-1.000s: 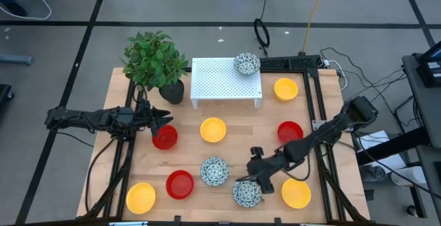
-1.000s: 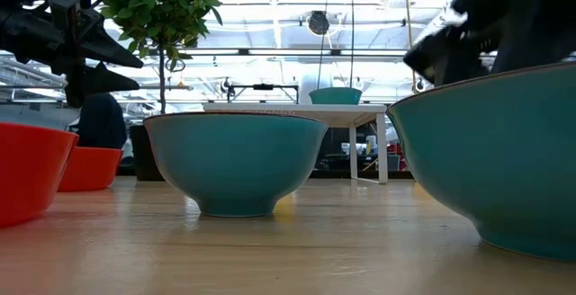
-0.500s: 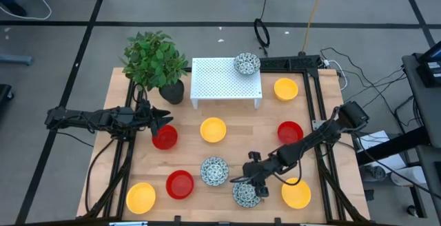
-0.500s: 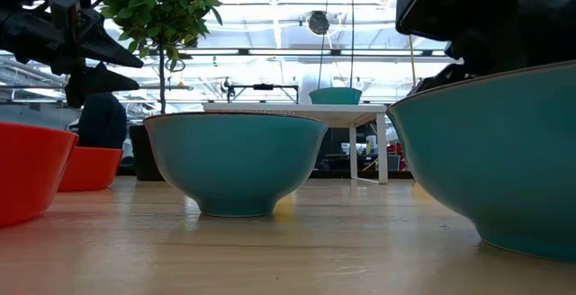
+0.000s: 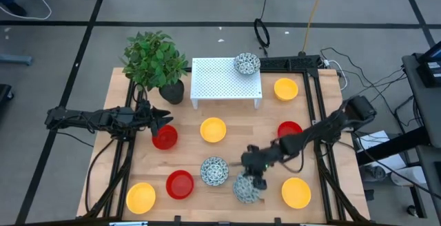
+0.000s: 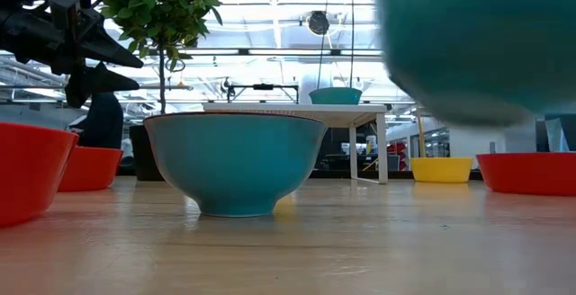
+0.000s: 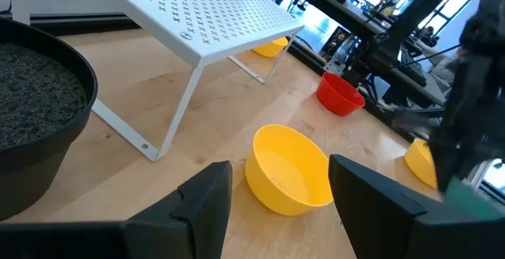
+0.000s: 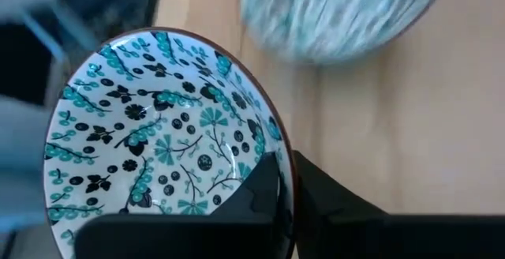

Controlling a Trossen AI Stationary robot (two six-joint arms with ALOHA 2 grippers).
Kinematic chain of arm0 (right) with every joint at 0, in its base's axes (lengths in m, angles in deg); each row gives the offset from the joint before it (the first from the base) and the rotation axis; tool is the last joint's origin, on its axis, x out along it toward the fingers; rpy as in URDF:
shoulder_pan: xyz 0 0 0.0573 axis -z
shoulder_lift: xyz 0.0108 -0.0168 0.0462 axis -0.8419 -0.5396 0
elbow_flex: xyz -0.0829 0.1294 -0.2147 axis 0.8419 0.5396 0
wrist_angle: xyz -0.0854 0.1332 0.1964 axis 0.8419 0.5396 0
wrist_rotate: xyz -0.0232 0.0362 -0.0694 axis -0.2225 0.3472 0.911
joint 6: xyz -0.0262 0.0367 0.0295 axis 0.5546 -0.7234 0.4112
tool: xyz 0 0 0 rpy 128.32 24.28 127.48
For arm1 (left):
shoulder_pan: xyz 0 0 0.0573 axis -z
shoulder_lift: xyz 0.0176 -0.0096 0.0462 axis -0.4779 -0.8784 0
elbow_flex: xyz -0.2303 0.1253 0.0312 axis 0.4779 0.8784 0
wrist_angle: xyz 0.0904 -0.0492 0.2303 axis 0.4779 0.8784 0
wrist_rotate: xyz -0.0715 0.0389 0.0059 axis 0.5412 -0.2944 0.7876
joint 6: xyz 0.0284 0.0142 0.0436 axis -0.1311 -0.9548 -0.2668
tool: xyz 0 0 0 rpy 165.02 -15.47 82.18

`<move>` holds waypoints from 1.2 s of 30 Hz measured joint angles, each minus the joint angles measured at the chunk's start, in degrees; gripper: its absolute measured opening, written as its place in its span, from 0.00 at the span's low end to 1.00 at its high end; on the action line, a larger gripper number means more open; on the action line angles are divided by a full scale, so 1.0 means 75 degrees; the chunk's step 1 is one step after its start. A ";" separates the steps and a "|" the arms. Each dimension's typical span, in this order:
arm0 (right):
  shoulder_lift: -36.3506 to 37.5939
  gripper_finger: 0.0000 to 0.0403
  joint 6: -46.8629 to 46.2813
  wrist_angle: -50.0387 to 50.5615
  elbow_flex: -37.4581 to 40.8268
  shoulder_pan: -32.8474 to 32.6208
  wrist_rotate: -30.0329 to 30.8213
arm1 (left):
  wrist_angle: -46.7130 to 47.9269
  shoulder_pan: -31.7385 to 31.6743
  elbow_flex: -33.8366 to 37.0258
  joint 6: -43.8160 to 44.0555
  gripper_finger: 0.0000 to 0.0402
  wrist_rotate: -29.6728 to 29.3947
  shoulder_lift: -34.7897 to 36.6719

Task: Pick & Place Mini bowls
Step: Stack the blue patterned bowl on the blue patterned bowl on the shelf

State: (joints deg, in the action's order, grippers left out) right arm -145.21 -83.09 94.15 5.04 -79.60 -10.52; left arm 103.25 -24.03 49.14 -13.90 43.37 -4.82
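My right gripper (image 5: 255, 176) is shut on a white mini bowl with a dark blue-green pattern (image 5: 246, 189), near the table's front edge. In the low view its teal underside (image 6: 477, 43) hangs above the wood. My left gripper (image 5: 167, 120) stands open at the table's left, just beyond a red mini bowl (image 5: 164, 138). In the left wrist view a yellow mini bowl (image 7: 288, 168) rests on the table beyond the open fingers. A second patterned mini bowl (image 5: 214, 171) rests on its foot left of the held one. My right gripper holds the patterned bowl by its rim (image 8: 286, 172), on the bowl's far-right side. One finger (image 8: 260, 192) is inside the bowl and the other outside. The fingers slant down from the table's far right. The bowl is lifted clear of the table.
A white perforated rack (image 5: 226, 81) at the far edge carries another patterned bowl (image 5: 247, 63). A potted plant (image 5: 155, 62) stands at the far left. Red bowls (image 5: 180, 184) (image 5: 289, 129) and yellow bowls (image 5: 140, 197) (image 5: 295, 192) (image 5: 285, 88) lie scattered over the wood.
My right gripper has come down to the patterned bowl near the front edge, shut on its rim and raised it clear of the table. The bowl has shifted slightly toward the far edge. The left arm has kept still.
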 joint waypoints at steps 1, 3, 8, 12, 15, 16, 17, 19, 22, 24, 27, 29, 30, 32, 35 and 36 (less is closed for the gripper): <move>0.0195 0.01 -0.0019 0.0054 0.0000 0.0197 0.0015 | 0.0000 0.0000 0.0000 -0.0001 0.54 -0.0001 0.0001; 0.0589 0.01 -0.0042 0.0141 0.0006 0.0665 0.0033 | 0.0000 0.0000 0.0001 -0.0002 0.54 -0.0003 0.0000; 0.1537 0.01 0.0020 0.0805 -0.0161 0.2093 0.0043 | -0.0003 0.0000 0.0003 0.0000 0.54 -0.0003 0.0000; 0.1804 0.01 0.0655 0.2535 -0.1072 0.3270 0.0392 | 0.0000 0.0000 0.0000 -0.0003 0.54 -0.0003 0.0000; 0.1802 0.01 0.1342 0.3456 -0.1986 0.4062 0.0499 | 0.0000 0.0000 0.0003 -0.0001 0.54 -0.0003 0.0001; 0.1765 0.01 0.1500 0.3706 -0.2252 0.4332 0.0507 | 0.0000 0.0001 0.0001 -0.0002 0.54 -0.0002 0.0002; 0.1709 0.01 0.1567 0.3841 -0.2497 0.4591 0.0536 | 0.0000 0.0001 0.0002 -0.0003 0.54 -0.0002 0.0001; 0.1618 0.01 0.1589 0.3950 -0.2902 0.5138 0.0626 | 0.0000 0.0002 0.0003 -0.0003 0.54 -0.0003 0.0003; 0.1493 0.01 0.1501 0.4105 -0.3351 0.5950 0.0663 | 0.0000 0.0003 0.0003 -0.0003 0.54 -0.0003 0.0003; 0.1434 0.01 0.1405 0.3997 -0.3510 0.6463 0.0663 | 0.0000 0.0003 0.0003 -0.0001 0.54 -0.0003 0.0003; 0.1218 0.01 0.1280 0.3979 -0.3688 0.7111 0.0621 | -0.0003 0.0000 0.0000 -0.0003 0.54 0.0000 0.0000; 0.1111 0.01 0.1231 0.4021 -0.3722 0.7528 0.0614 | 0.0000 0.0002 0.0003 -0.0003 0.54 -0.0003 0.0003; 0.1037 0.01 0.1238 0.4058 -0.3738 0.7685 0.0610 | 0.0000 0.0001 0.0001 -0.0001 0.54 -0.0003 0.0003; 0.0861 0.01 0.1244 0.3872 -0.3776 0.7958 0.0613 | 0.0000 0.0003 0.0001 -0.0001 0.54 -0.0003 0.0002; 0.0598 0.01 0.1466 0.4095 -0.3760 0.8254 0.0523 | 0.0000 0.0000 0.0000 -0.0003 0.54 -0.0003 0.0002; 0.0504 0.01 0.1476 0.4003 -0.3758 0.8349 0.0414 | 0.0000 0.0000 0.0003 -0.0003 0.54 0.0000 0.0003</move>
State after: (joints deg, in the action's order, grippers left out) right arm -141.43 -72.02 124.17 -23.15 -16.98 -7.42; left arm 103.25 -24.03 49.16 -13.92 43.37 -4.80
